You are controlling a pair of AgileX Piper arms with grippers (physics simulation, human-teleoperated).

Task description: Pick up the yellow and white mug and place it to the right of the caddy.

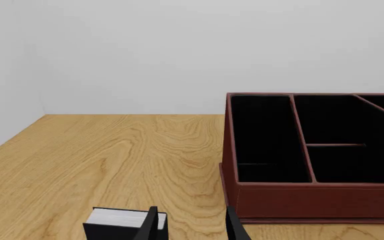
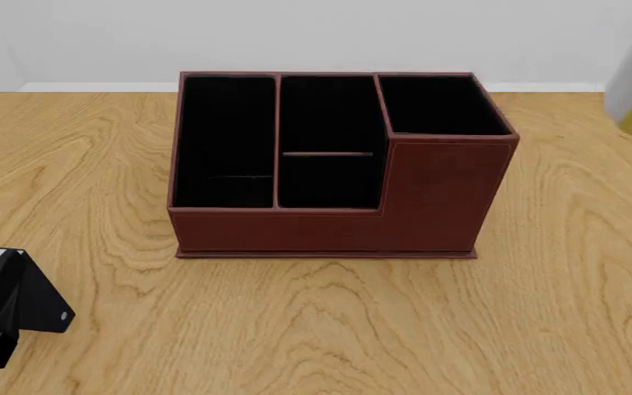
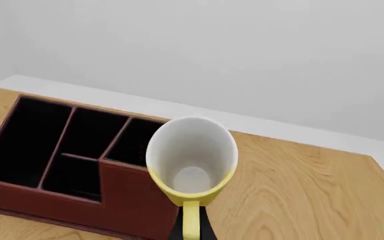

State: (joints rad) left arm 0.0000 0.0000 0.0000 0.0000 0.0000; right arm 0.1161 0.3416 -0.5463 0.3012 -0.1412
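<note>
Four black-lined compartments sit in the caddy [image 2: 332,164], which rests on the wooden bench [image 2: 316,329] near its middle, the taller stepped section on its right end as my front view shows it. The mug [image 3: 192,160] is up off the bench — in my right wrist view it hangs close before the camera, tilted so that its white inside faces the lens, yellow wall and yellow handle toward me, with the caddy's tall corner behind and below it. In the front view only a yellow and white sliver of it shows at the right edge, high above the wood and to the right of the caddy.

My right pincer [image 3: 190,231] is almost wholly hidden behind the mug; a dark part shows at the handle, so I take it as clenched on the mug. My left pincer [image 1: 192,225] is low over the bench at the lower left edge of my front view, its fingers [image 1: 153,222] apart with nothing between them.
</note>
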